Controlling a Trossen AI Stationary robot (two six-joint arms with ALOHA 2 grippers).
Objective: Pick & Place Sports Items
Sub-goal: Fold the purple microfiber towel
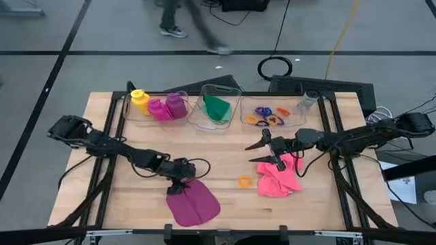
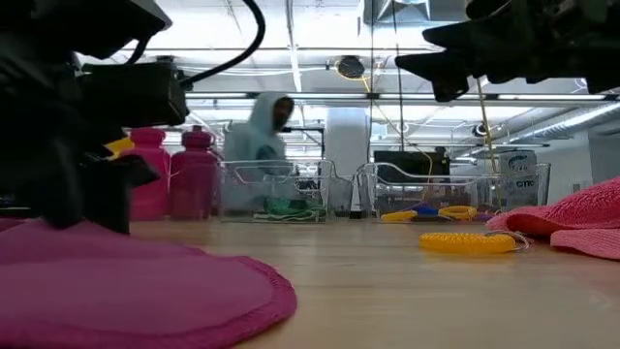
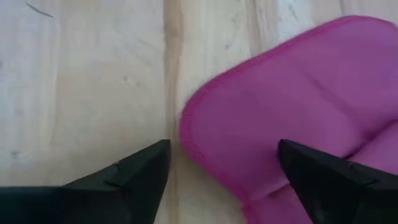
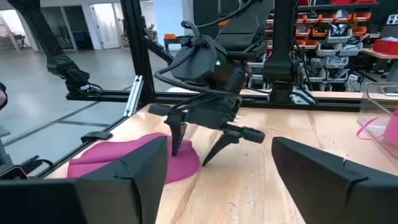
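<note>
The tabletop (image 1: 136,204) is made of pale wooden planks with visible grain. On it, at the near side left of the middle, lies a magenta cloth (image 1: 193,203); it is soft, rounded in outline, with a stitched hem along its edge. The left pincer (image 1: 182,182) stands right over the far edge of this cloth, its two dark pointed fingers (image 3: 134,174) spread wide, one above bare wood and one above the fabric, and it holds nothing.

To the right lies a pink cloth (image 1: 279,178), crumpled and fuzzy. The right pincer (image 1: 271,151) is at its far left edge, also wide open and empty. A small orange ring (image 1: 245,181), with a ribbed coil texture, lies on the wood just left of the pink cloth.

At the far side stand three clear plastic bins (image 1: 219,109) in a row. The left one holds a yellow bottle (image 1: 139,100) and two magenta bottles (image 1: 167,107), the middle one a green cloth (image 1: 218,108), the right one several small coloured rings (image 1: 269,116).
</note>
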